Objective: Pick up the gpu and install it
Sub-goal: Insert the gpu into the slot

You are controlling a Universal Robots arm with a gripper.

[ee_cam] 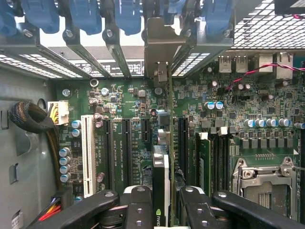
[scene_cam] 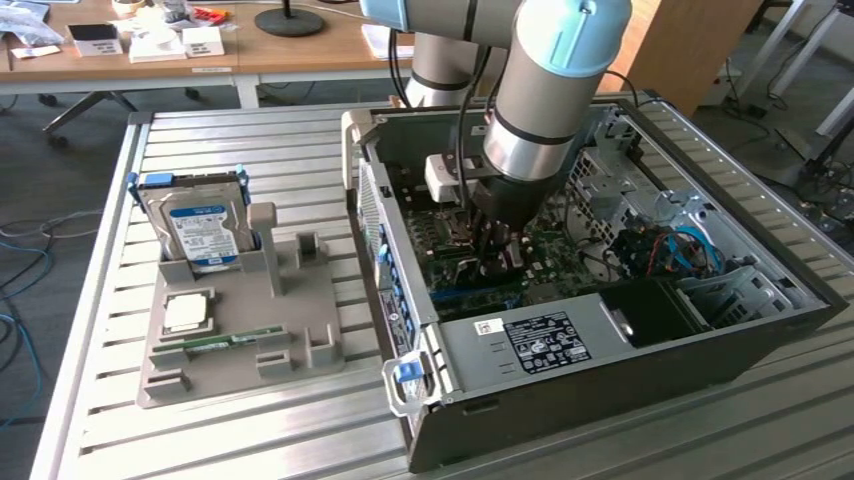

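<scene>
Gripper [scene_cam: 497,262] reaches down from the arm into the open computer case [scene_cam: 747,330] in the exterior view, low over the motherboard [scene_cam: 561,262] near the case's middle. What sits between its fingers is hard to make out from here. On the slatted table [scene_cam: 107,420] to the exterior view's left, a grey fixture [scene_cam: 227,365] carries a hard drive [scene_cam: 200,232] standing upright, a processor [scene_cam: 187,312] lying flat and a memory stick [scene_cam: 214,342] beside it; the fixture's tall slotted posts stand bare.

From the wrist view, the gripper [ee_cam: 161,205] pinches the gpu [ee_cam: 162,183] edge-on, black fingers [ee_cam: 138,210] pressed against both faces. The card stands upright, its silver bracket [ee_cam: 159,52] up among the blue retention clips [ee_cam: 127,14] at the rear slot openings. Its lower edge runs along an expansion slot [ee_cam: 181,143] region of the board, beside the white slot [ee_cam: 87,155].

Judging by this, pickup and carry are done. I cannot tell whether the card is fully seated, and the gripper has not let go.
</scene>
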